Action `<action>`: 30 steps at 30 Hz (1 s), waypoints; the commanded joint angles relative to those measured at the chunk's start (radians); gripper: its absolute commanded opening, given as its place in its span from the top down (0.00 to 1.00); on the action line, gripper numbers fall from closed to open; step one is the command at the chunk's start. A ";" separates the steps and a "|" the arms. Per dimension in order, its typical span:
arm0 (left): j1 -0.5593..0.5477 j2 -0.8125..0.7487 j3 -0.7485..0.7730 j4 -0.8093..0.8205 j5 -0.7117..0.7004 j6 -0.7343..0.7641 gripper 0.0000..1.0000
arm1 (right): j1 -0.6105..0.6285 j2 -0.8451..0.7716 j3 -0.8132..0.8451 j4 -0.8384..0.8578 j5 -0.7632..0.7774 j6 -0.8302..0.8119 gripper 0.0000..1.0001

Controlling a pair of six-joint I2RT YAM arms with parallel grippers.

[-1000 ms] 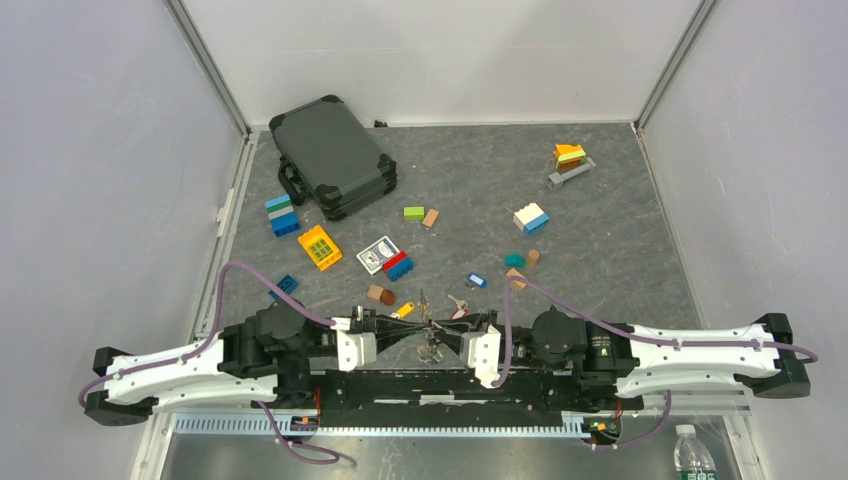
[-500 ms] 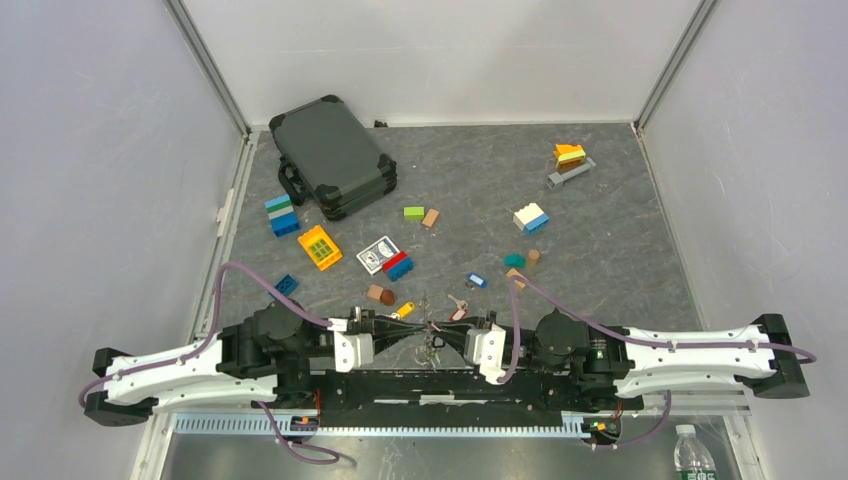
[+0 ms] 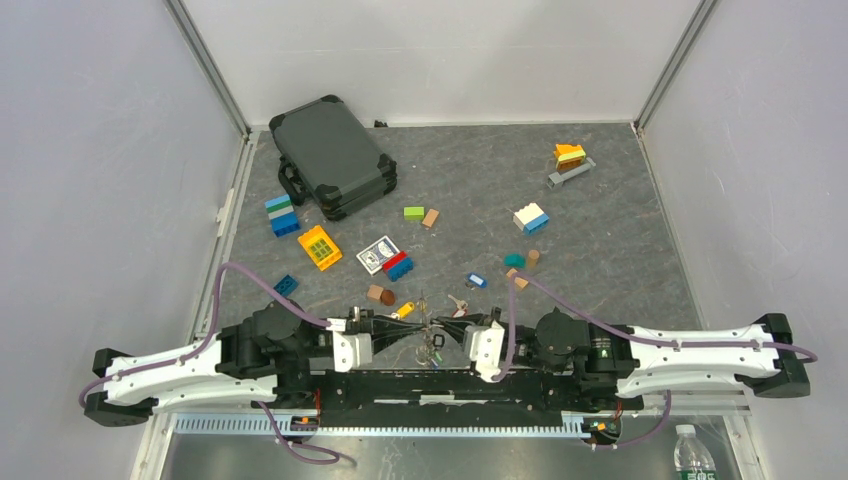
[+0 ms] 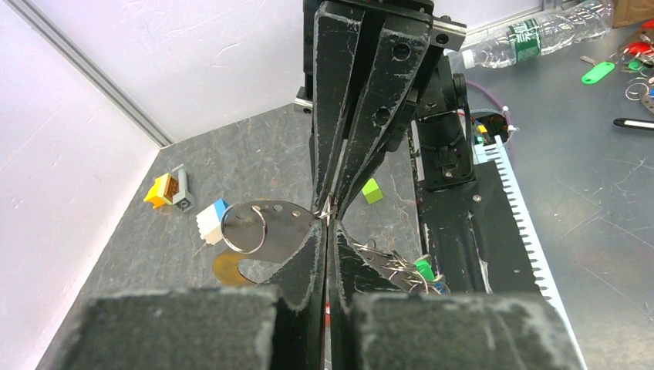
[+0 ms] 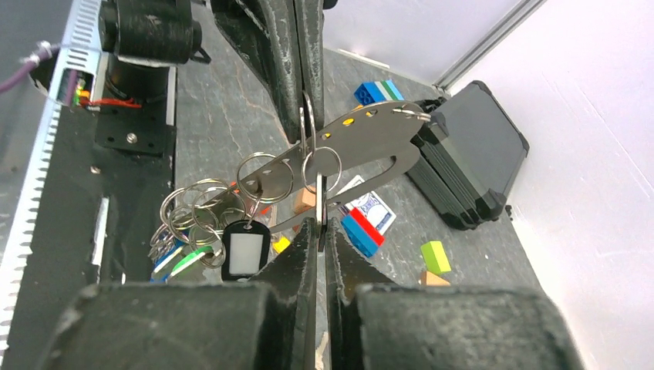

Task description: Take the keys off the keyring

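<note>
The keyring [image 5: 370,142], a flat grey metal piece with holes and split rings, hangs in the air between both grippers near the table's front edge [image 3: 430,333]. My left gripper [image 4: 328,223] is shut on its edge. My right gripper [image 5: 320,223] faces it, shut on a thin metal key that hangs edge-on from one split ring. A bunch of keys [image 5: 200,231] with black, green and blue heads dangles from the keyring's lower end [image 4: 409,270]. Loose keys lie on the table just beyond: yellow [image 3: 404,310], red [image 3: 458,303], blue [image 3: 477,280].
A dark hard case [image 3: 333,155] sits at the back left. A playing-card box [image 3: 378,254] and coloured building blocks [image 3: 319,246] are scattered over the grey mat. A black base rail [image 3: 430,385] runs under the grippers. A water bottle [image 3: 690,455] lies off the table's front right.
My right gripper's jaws have closed and it has edged left toward the left gripper. The left gripper and the keyring have stayed where they were.
</note>
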 commanded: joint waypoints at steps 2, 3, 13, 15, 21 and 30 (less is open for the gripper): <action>-0.003 -0.013 0.011 0.060 0.020 0.005 0.98 | 0.002 0.056 0.108 -0.146 0.052 -0.046 1.00; -0.004 -0.014 0.011 0.060 0.021 0.006 0.98 | 0.003 0.068 0.119 -0.162 0.054 -0.051 1.00; -0.004 -0.015 0.008 0.063 0.024 0.003 0.98 | 0.002 0.131 0.153 -0.161 0.059 -0.069 1.00; -0.003 -0.014 0.007 0.065 0.025 0.002 0.98 | 0.003 0.131 0.153 -0.159 0.075 -0.069 1.00; -0.003 -0.021 0.002 0.065 0.021 -0.001 0.98 | 0.003 0.094 0.144 -0.160 0.093 -0.074 0.90; -0.004 -0.013 -0.002 0.070 0.020 -0.003 0.98 | 0.003 -0.028 0.068 -0.052 0.039 -0.061 1.00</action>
